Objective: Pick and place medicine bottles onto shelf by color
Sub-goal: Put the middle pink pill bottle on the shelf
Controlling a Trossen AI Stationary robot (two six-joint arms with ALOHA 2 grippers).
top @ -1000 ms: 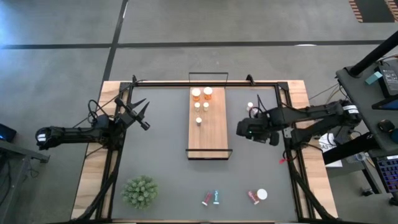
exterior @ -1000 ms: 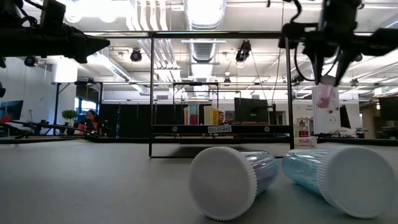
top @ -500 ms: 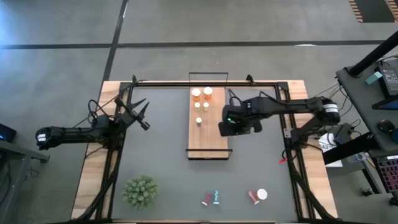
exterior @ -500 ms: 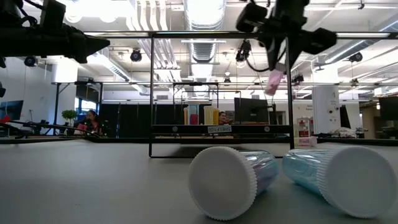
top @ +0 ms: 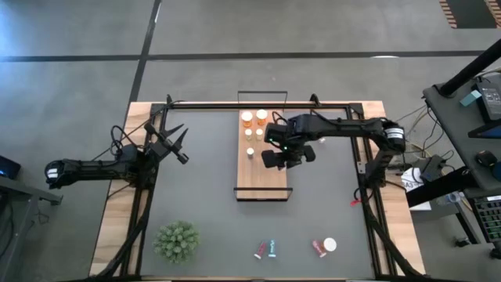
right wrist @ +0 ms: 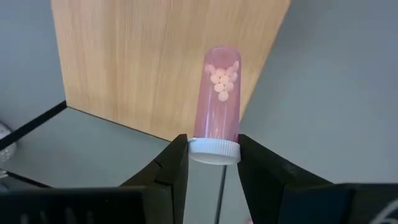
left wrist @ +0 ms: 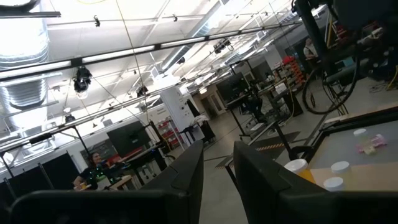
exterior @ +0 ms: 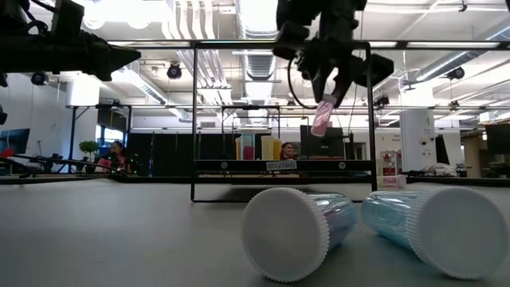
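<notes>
Nearest the low camera, we see a red bottle and a teal bottle point(exterior: 299, 231) lying on their sides on the desk point(top: 203, 196), white caps toward the lens, the second point(exterior: 434, 227) just beside the first. From above, this pair point(top: 266, 249) lies at the desk's near edge, with a red bottle point(top: 318, 249) and a white cap point(top: 329, 244) touching it farther along that edge. A green plant point(top: 176, 240) stands toward the near left corner.

Farther in, the shelf point(top: 262, 168) lies across the desk's middle, its long side running near to far. We note the right tool point(top: 275, 155) above the shelf's right side, pinching a pink bottle point(right wrist: 219, 102) by its white cap, with small round pills visible inside the body. In the low view this pink bottle point(exterior: 321, 117) hangs tilted in the air, clear of the shelf.

At the shelf's far end stand two orange bottles point(top: 254, 117) and three small white-capped bottles point(top: 252, 139).

The left tool point(top: 177, 141) waits over the desk's left edge, well apart from the shelf, fingers point(left wrist: 186, 177) open.
</notes>
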